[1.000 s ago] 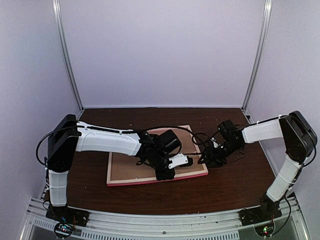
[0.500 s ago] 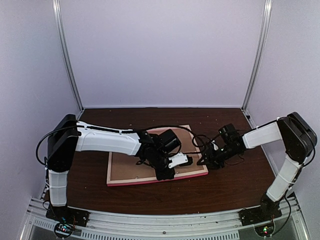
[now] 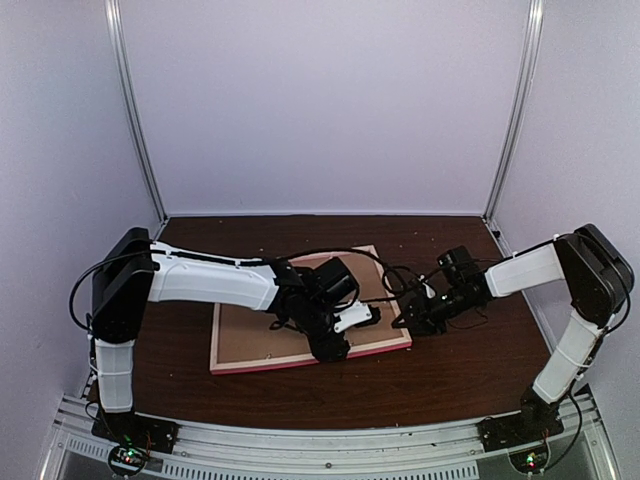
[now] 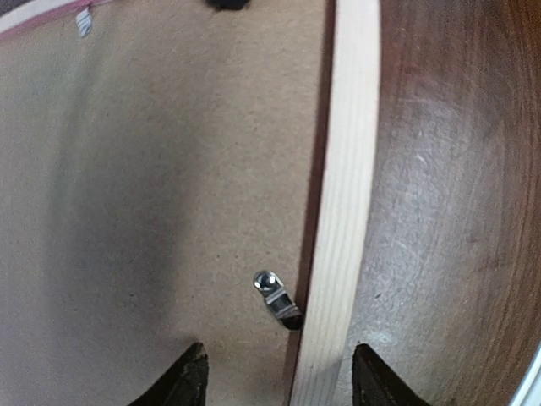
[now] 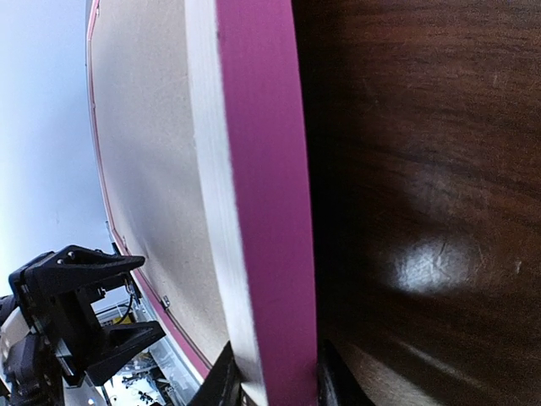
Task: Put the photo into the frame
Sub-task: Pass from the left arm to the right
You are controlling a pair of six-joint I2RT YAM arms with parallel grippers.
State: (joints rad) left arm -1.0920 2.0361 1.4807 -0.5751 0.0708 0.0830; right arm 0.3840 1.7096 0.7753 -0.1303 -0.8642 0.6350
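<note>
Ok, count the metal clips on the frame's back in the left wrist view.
2. One clip sits low, against the frame; the other clip is top left. More may be hidden.

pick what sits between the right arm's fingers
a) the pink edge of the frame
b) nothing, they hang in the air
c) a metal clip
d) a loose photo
a: in the right wrist view the pink edge of the frame runs straight down between the right fingers, one on each side of it, with the frame lying on the table.
</note>
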